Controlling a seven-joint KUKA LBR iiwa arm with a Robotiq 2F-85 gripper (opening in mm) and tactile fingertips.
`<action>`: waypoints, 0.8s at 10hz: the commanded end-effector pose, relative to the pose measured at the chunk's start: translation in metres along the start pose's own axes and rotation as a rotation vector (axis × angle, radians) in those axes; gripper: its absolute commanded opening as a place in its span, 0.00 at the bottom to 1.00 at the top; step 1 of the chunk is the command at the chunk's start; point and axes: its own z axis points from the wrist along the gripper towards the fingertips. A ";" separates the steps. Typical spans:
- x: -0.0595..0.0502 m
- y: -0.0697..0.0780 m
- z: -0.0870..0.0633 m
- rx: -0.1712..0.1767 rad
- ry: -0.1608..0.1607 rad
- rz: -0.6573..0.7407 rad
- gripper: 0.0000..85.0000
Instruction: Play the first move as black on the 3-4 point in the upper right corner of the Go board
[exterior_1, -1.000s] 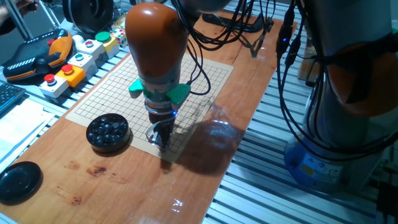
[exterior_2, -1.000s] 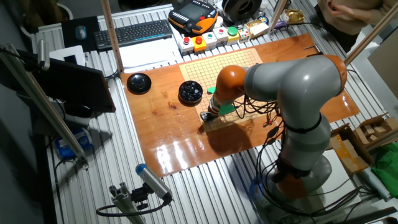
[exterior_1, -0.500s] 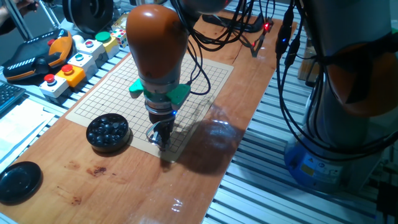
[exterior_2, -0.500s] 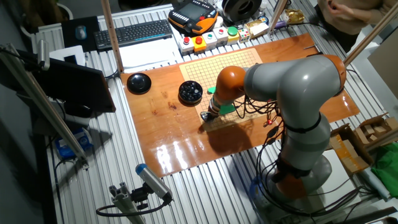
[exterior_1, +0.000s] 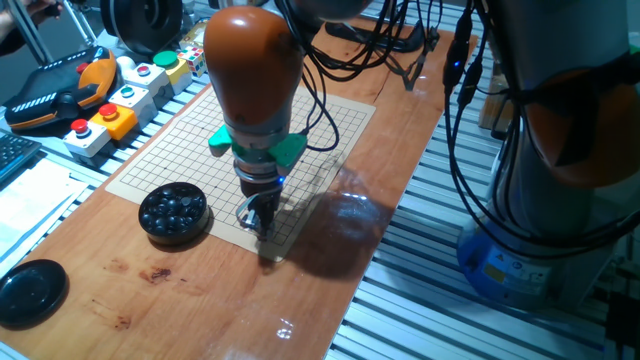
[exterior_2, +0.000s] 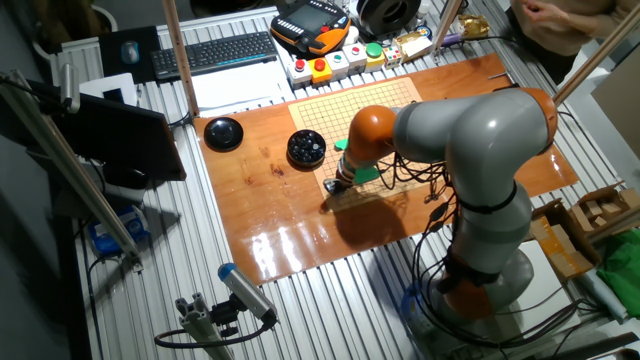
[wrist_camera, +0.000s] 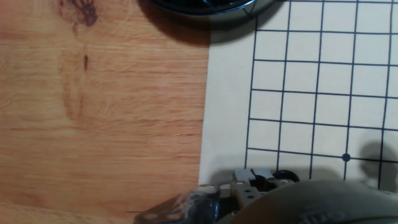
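Note:
The Go board (exterior_1: 190, 135) lies on the wooden table. My gripper (exterior_1: 263, 228) is low over the board's near corner, to the right of the black bowl (exterior_1: 173, 212) of stones. In the hand view the gripper (wrist_camera: 264, 180) is at the bottom edge with no stone at its fingertips, just above the grid and left of a star dot (wrist_camera: 346, 157). The jaws look closed on nothing. I cannot tell which crossing is the 3-4 point. From the other side, the gripper (exterior_2: 330, 187) is at the board's (exterior_2: 385, 100) corner nearest the bowl (exterior_2: 306, 147).
The bowl's black lid (exterior_1: 30, 290) lies near the table's front left corner. Button boxes (exterior_1: 110, 115) and an orange pendant (exterior_1: 60, 95) stand behind the board. Cables (exterior_1: 340, 50) hang over the far end. A keyboard (exterior_2: 215, 52) sits beyond the table.

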 end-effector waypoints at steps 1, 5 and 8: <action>0.000 -0.001 0.000 0.000 -0.001 -0.001 0.01; -0.001 -0.004 -0.001 0.006 -0.001 -0.007 0.01; -0.002 -0.008 0.000 0.008 -0.003 -0.012 0.01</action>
